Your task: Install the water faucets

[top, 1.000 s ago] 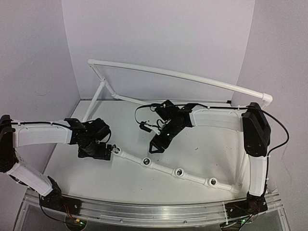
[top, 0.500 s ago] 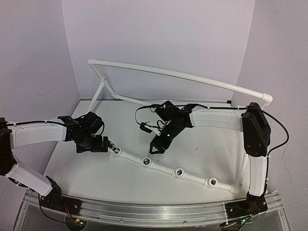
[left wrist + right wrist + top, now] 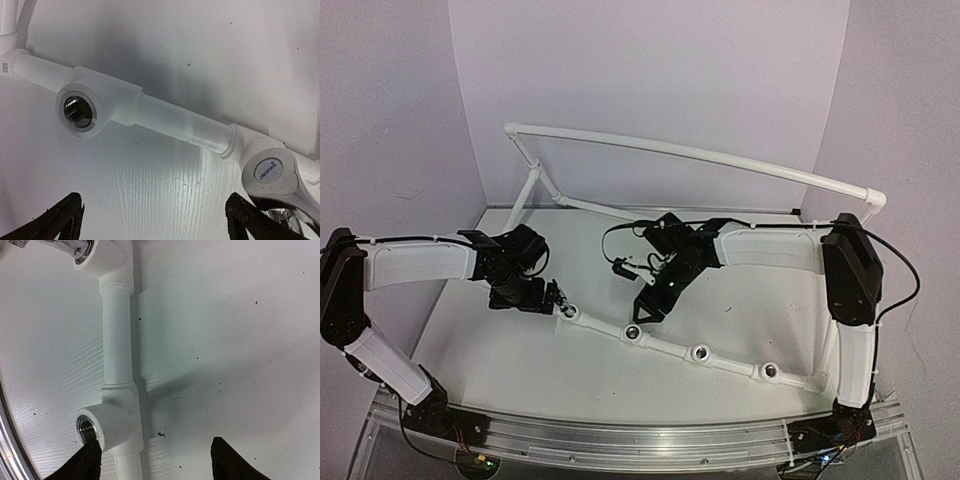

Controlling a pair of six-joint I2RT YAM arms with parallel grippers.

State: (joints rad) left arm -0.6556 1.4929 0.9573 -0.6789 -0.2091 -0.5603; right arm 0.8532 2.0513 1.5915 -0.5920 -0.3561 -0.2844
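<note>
Faucet (image 3: 272, 174) sits in the pipe frame (image 3: 175, 122) — left gripper (image 3: 155, 202) hovers beside it, agape.

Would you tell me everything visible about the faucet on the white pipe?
The faucet is shiny chrome-looking metal, its head topped by a round white cap with blue lettering. It sits in the white pipe at the second fitting from its end on the left arm's side. Part of it runs out of the wrist view. The open left gripper is close beside it; contact cannot be told.
</note>
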